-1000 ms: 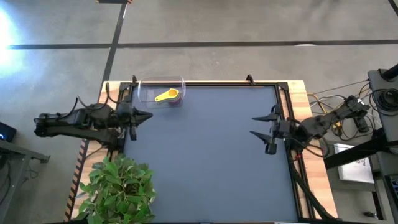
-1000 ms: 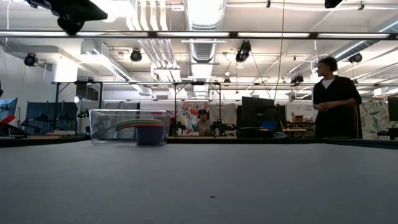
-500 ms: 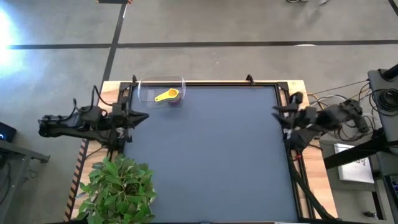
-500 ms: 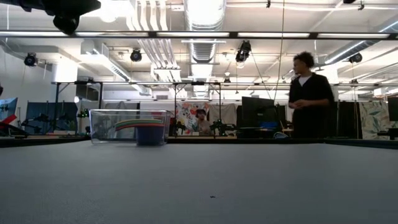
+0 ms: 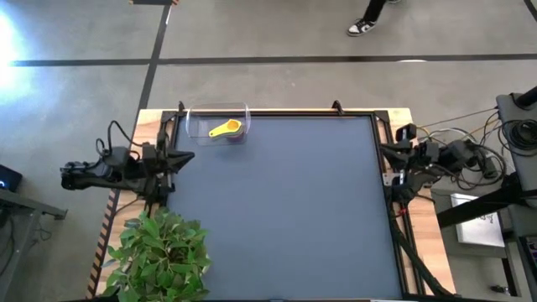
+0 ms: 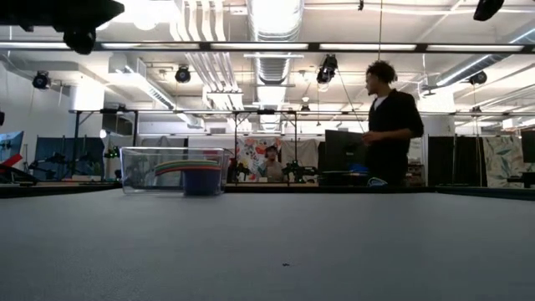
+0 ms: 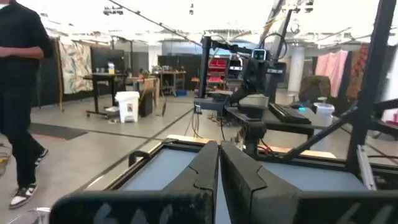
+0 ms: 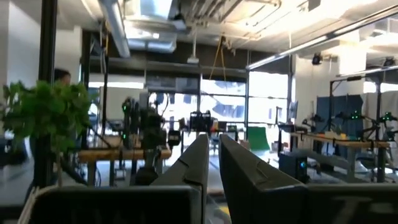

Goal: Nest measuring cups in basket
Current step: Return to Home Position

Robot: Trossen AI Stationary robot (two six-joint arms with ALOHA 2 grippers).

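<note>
Now, a potted plant (image 5: 159,252) crowds the table's (image 5: 285,210) 7 o'clock corner; a person (image 6: 389,125) stands beyond the far edge; the basket (image 5: 197,126) sits at 11 o'clock, with the measuring cups (image 5: 225,128) nested inside, yellow on top; my left gripper (image 5: 186,157) at 9 and right gripper (image 5: 388,162) at 3 hang empty, fingers together.

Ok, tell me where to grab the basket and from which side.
Take the basket by its near long wall, at the bare end away from the measuring cups, coming straight down, one finger inside and one outside. Its top is open, and that wall faces the middle of the table, nearest the left gripper.
</note>
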